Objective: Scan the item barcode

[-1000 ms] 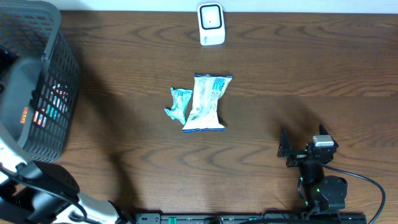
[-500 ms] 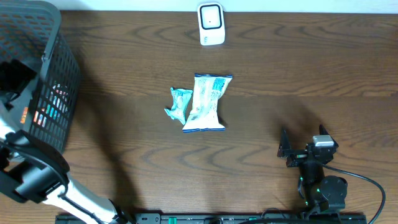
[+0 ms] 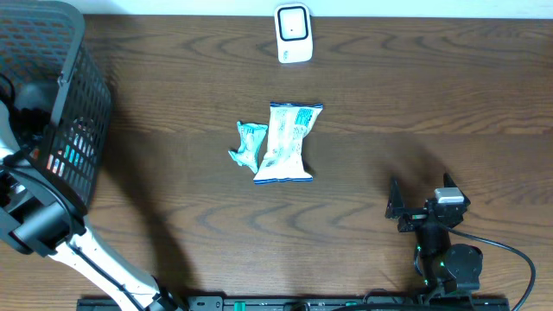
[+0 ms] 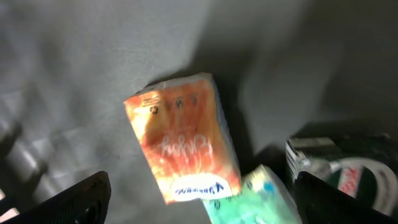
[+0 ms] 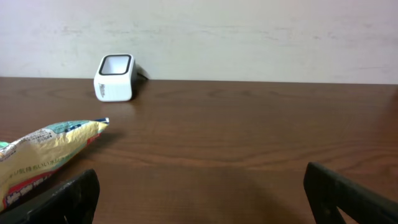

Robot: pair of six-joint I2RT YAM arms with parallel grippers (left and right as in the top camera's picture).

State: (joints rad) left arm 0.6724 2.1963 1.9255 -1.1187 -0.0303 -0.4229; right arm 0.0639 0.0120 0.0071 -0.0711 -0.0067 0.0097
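Orange packet (image 4: 183, 140): flat on floor of basket (image 3: 82, 52), touching green pack (image 4: 261, 193). My left arm has moved down into basket in last second. Left jaws now above packet, wide apart, holding nothing. Right jaws also apart, idle low over worktop (image 3: 432, 95). Judgement: pick about to start. Scanner (image 3: 293, 33) well apart, at far edge.
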